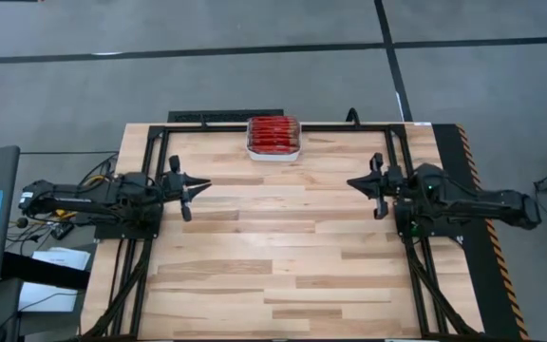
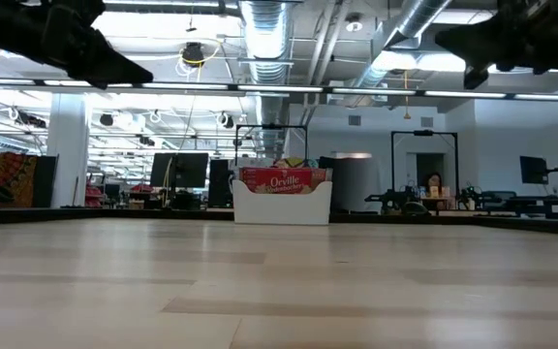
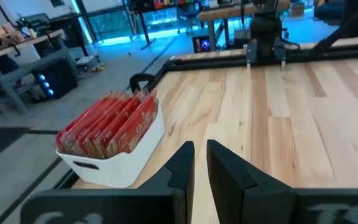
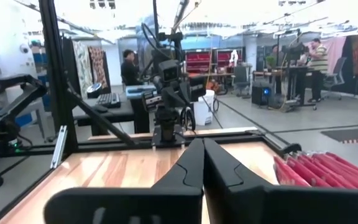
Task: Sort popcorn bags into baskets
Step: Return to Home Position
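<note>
Popcorn bags (image 1: 273, 132), red packets standing on edge and pressed side by side, fill the white bin (image 1: 251, 147) from wall to wall. From above they show as a row of red strips too tightly packed to count. From table height, the front packet's printed face rises just above the bin's rim. No packet lies outside the bin. The bin rests on the wooden table (image 1: 283, 271), against the black frame rail behind it.

The left gripper (image 1: 207, 182) is raised above the table, well apart from the bin, off to the bin's left and toward the table's middle. It points across toward the other arm. In the left wrist view its two dark fingers (image 3: 184, 167) are drawn close, with only a thin slit between them, and they hold nothing. That view has the bin and its red packets off to one side of the fingers, not between them.

The right gripper (image 1: 349, 180) mirrors it, well apart from the bin on the bin's right, raised and pointing back at the left gripper. Its fingers (image 4: 191, 163) meet at the tips, pressed together and empty. The right wrist view catches the edges of the packets beside the fingers.

In the room beyond the bin, people (image 4: 129, 70) are at desks.
</note>
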Robot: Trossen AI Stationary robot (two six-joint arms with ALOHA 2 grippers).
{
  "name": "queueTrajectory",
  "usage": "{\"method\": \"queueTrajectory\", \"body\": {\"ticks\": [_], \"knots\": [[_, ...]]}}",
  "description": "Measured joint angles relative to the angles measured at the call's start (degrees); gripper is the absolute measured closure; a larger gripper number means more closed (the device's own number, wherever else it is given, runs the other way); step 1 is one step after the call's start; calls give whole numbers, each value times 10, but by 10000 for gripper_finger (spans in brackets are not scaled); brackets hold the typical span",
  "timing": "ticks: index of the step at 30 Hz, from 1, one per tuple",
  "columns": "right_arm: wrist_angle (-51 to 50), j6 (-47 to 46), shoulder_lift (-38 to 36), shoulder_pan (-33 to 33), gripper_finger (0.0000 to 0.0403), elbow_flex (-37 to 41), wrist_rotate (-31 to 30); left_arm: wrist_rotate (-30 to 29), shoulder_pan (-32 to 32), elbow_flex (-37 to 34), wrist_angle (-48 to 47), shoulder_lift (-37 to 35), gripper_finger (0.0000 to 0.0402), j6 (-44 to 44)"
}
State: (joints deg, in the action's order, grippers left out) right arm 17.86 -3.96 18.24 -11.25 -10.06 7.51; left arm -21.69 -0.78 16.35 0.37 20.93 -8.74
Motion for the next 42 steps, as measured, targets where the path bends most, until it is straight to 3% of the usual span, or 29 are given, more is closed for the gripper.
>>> {"method": "queueTrajectory", "body": {"ticks": [8,20,27,34,42], "knots": [[-81,-10,-85,-4,397,8,1,-7,10,-79,96,-48,369,-25],[-145,-26,-143,-3,396,8,0,-6,15,-138,80,-182,369,-11],[-128,-63,-141,11,390,8,0,3,15,-157,74,-206,369,9],[-16,-72,-126,49,396,67,-12,1,15,-157,81,-208,369,-10],[-18,-77,-128,80,383,94,-35,-1,15,-154,101,-208,369,-1]]}}
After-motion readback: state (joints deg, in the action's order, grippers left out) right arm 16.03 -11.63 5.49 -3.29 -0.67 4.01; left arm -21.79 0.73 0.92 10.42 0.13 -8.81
